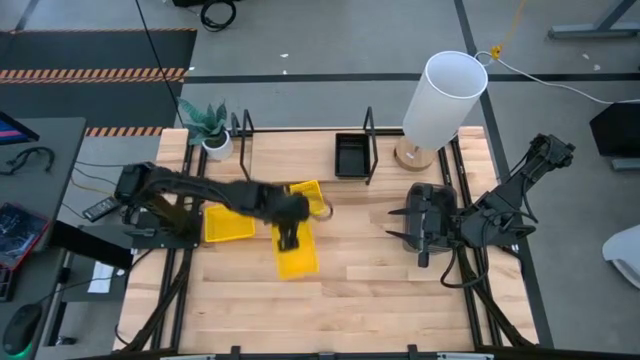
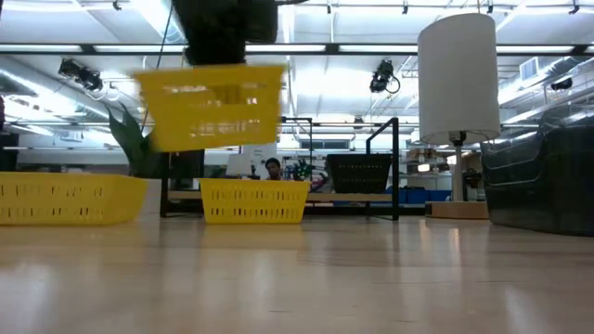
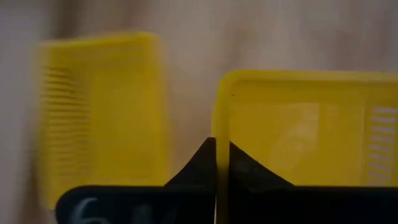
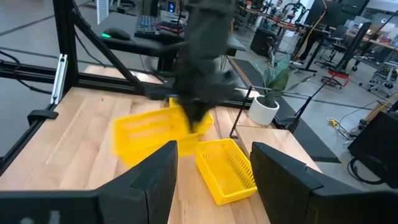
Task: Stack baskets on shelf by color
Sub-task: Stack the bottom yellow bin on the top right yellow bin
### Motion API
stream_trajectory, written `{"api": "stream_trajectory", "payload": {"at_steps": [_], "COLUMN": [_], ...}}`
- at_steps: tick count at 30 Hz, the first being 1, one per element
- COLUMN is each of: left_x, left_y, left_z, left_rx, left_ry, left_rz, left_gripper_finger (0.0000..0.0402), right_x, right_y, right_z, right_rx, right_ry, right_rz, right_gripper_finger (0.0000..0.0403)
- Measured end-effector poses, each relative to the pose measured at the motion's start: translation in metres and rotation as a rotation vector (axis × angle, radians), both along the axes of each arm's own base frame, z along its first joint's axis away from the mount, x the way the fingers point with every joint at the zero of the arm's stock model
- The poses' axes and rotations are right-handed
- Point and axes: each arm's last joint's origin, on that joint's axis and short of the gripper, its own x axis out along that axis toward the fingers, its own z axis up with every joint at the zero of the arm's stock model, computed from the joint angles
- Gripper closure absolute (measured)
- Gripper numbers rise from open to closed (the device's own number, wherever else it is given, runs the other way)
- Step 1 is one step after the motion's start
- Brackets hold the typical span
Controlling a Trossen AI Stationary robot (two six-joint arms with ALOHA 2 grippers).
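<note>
My left gripper (image 1: 288, 236) is over the middle of the table, shut on a yellow basket (image 1: 297, 256) that is lifted off the wood (image 2: 210, 107). A second yellow basket (image 1: 228, 223) rests on its bottom on the table to its left. A third yellow basket (image 1: 311, 194) lies beyond it, partly under the arm. One black basket (image 1: 350, 155) stands on the shelf (image 1: 300, 135) between the black wire uprights. My right gripper (image 4: 214, 158) is open and empty at the table's right (image 1: 405, 226). I cannot make out any grey baskets. My left gripper pinches the wall at the lifted yellow basket's far end (image 3: 221, 127), one finger inside the basket and one outside. The fingers (image 3: 202, 165) come from above, pointing down. The basket hangs below them, clear of the table and slightly tilted (image 2: 210, 107).
A white lamp (image 1: 443, 98) on a wooden foot stands at the back right, next to the shelf. A small potted plant (image 1: 212, 128) stands at the back left. A dark bulk (image 2: 543, 167) fills the low view's right side. Bare wood lies along the table's near edge.
</note>
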Motion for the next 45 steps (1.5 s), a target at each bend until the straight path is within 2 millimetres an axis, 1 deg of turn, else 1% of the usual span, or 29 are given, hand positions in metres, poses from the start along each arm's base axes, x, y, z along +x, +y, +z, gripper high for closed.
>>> {"api": "stream_trajectory", "payload": {"at_steps": [4, 9, 13, 16, 20, 26, 32, 35, 40, 45], "left_x": [-0.006, -0.012, -0.017, -0.022, -0.026, -0.024, -0.022, -0.022, -0.026, -0.028], "left_y": [0.033, 0.072, 0.096, 0.105, 0.104, 0.092, 0.082, 0.075, 0.064, 0.059], "left_z": [0.013, 0.017, 0.017, 0.016, 0.014, 0.013, 0.013, 0.011, -0.005, -0.024], "left_rx": [0.087, 0.145, 0.091, 0.017, -0.043, -0.118, -0.141, -0.164, -0.172, -0.206], "left_ry": [-0.046, -0.08, -0.119, -0.129, -0.12, -0.154, -0.164, -0.17, -0.153, -0.17], "left_rz": [0.167, 0.407, 0.639, 0.774, 0.898, 1.021, 1.034, 1.078, 1.122, 1.193], "left_gripper_finger": [0.0393, 0.0393, 0.0393, 0.0393, 0.0393, 0.0392, 0.0392, 0.0392, 0.0392, 0.0391], "right_x": [0.0, 0.0, 0.0, 0.0, 0.0, 0.0, 0.0, 0.0, 0.001, 0.001], "right_y": [0.0, 0.0, 0.0, 0.0, 0.0, 0.0, 0.0, 0.0, 0.0, -0.001], "right_z": [0.0, 0.0, 0.0, 0.0, 0.0, 0.0, 0.0, 0.003, 0.01, 0.012], "right_rx": [0.0, -0.005, -0.006, -0.007, -0.007, -0.003, -0.05, -0.082, -0.143, -0.183], "right_ry": [0.0, 0.0, 0.001, 0.001, 0.001, 0.0, 0.007, -0.008, -0.054, -0.058], "right_rz": [0.0, 0.001, 0.001, 0.001, 0.001, 0.0, 0.01, 0.018, 0.006, -0.029], "right_gripper_finger": [0.0195, 0.0195, 0.0195, 0.0195, 0.0195, 0.0195, 0.0195, 0.0195, 0.0195, 0.0195]}}
